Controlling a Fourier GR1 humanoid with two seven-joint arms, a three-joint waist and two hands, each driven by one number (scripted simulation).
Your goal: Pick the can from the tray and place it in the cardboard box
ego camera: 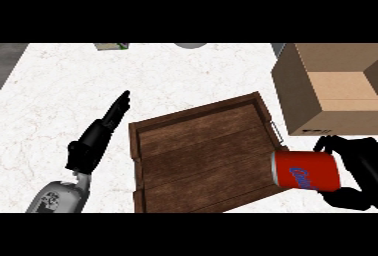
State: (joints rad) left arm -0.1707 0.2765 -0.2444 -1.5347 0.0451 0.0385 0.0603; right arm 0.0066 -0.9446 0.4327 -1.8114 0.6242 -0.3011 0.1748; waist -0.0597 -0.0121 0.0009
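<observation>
A red can [305, 171] with blue lettering hangs just past the right edge of the brown wooden tray [203, 160], below the cardboard box. My right hand [353, 165] is curled round the can from its right side, fingers above it and thumb beneath. The open cardboard box [328, 87] stands at the upper right, its inside showing. My left hand [100, 135] rests open on the counter left of the tray, fingers straight and pointing up and away.
A white marble counter [66, 80] lies all round. A small greenish object [112, 46] and a grey round thing [190, 45] sit at the far edge. The tray has a metal handle [278, 135] on its right side.
</observation>
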